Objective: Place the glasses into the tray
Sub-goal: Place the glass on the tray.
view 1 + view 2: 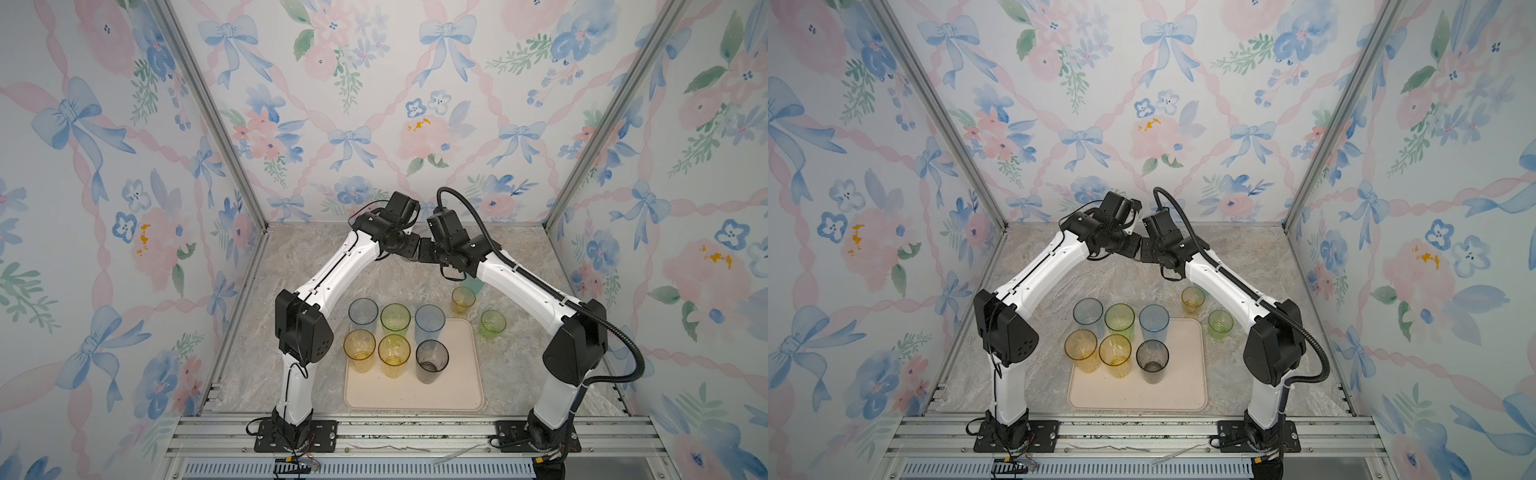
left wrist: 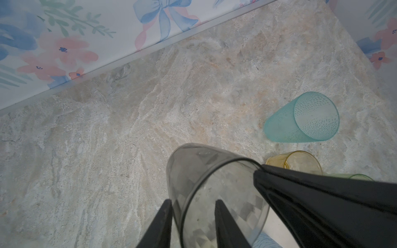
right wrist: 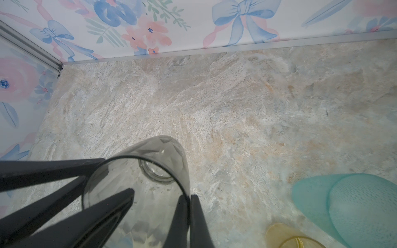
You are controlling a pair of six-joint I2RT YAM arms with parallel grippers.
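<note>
A smoky grey glass (image 2: 193, 167) (image 3: 163, 146) hangs above the marble table at the back. My right gripper (image 3: 188, 196) is shut on its rim wall. My left gripper (image 2: 193, 201) is open and straddles the same rim, one finger outside and one inside, with a gap at the inner finger. In both top views the wrists hide this glass and both grippers. Several tall glasses, among them a second grey glass (image 1: 432, 360), stand in two rows over the far half of the cream tray (image 1: 415, 399) (image 1: 1142, 399).
Off the tray on the table stand a teal glass (image 2: 300, 120) (image 3: 343, 204), a short amber glass (image 1: 463, 300) (image 2: 294, 161) and a short green glass (image 1: 493, 324). The back wall and its metal rail are some way behind the grippers.
</note>
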